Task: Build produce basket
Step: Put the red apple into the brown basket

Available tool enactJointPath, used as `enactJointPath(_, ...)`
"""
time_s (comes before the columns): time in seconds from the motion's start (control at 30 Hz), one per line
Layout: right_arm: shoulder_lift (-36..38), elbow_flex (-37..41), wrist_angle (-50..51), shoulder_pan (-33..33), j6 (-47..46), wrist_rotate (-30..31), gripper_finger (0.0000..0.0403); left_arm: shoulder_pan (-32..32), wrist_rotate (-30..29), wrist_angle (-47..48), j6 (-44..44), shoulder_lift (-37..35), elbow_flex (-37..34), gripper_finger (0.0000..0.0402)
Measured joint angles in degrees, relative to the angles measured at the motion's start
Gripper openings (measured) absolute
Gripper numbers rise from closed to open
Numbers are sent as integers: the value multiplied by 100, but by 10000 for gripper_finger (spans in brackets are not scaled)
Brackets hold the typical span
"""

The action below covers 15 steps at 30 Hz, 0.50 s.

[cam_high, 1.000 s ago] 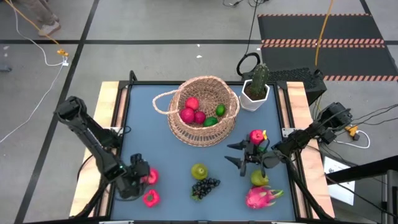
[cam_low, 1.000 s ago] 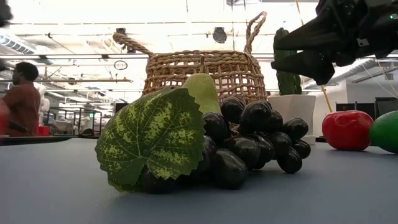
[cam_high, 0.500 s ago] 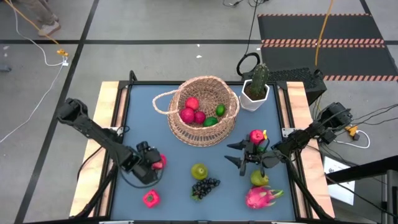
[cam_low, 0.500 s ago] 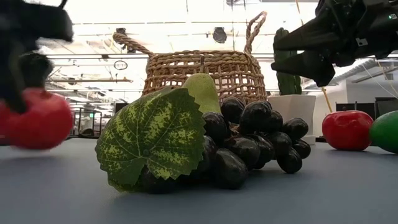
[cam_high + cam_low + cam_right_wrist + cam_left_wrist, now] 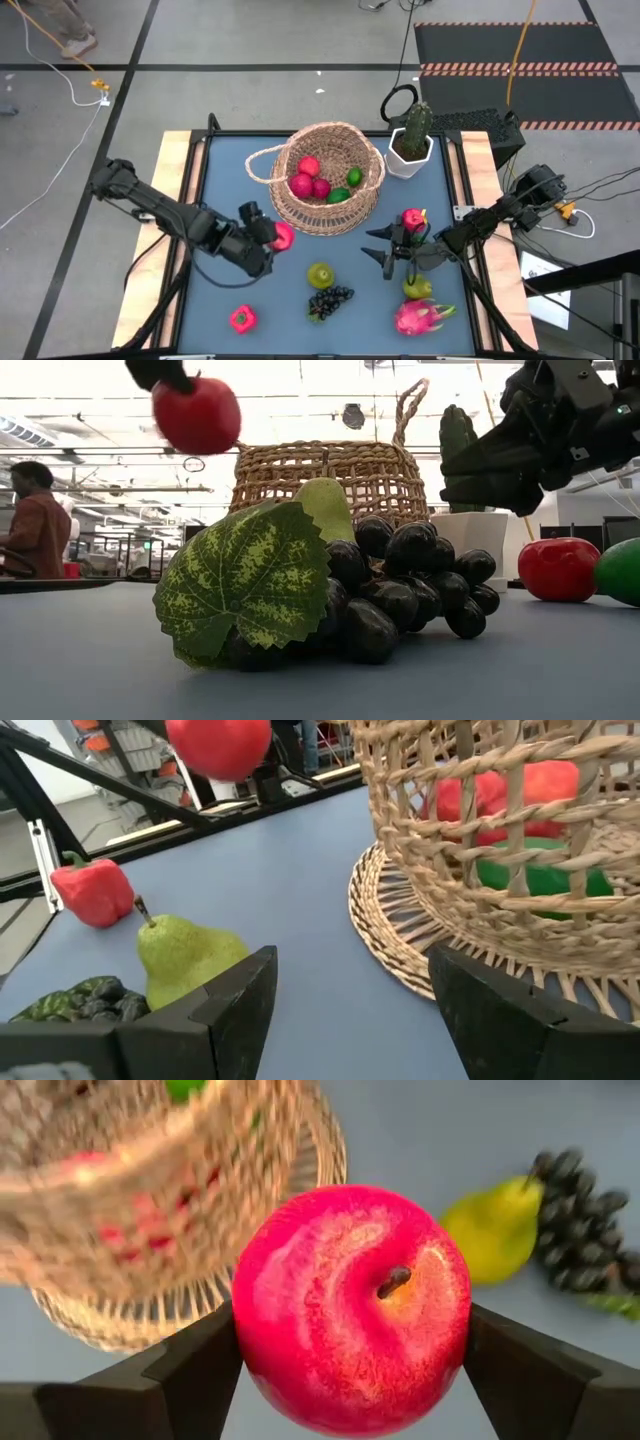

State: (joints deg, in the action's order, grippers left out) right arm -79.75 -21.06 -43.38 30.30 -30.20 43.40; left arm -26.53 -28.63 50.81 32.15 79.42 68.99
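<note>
Since a second ago, the left claw is carrying a red apple, clamped, up off the bench beside the basket, which is lying just ahead; right claw is waiting open.

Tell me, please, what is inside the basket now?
Inside the basket, the high view shows three red fruits and one green lime. A second green piece lies beside them. Anything deeper is covered. The left gripper holds a red apple beside the basket, not inside.
</note>
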Motion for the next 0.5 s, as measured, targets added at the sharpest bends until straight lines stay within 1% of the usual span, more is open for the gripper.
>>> enactJointPath(0.1, 0, 0, -4, -2, -32, 0, 254, 137, -81, -4, -345, 2, 271, 320)
enactJointPath(0.23, 0, 0, -6, 0, -30, 0, 254, 320, -405, 2, -666, 0, 451, 312)
enactJointPath(0.4, 0, 0, -6, 0, -31, 0, 254, 761, -486, 1, -729, 0, 574, 346)
enactJointPath(0.5, 0, 0, -8, 0, -39, 2, 254, 1119, -350, -13, -1020, 0, 710, 356)
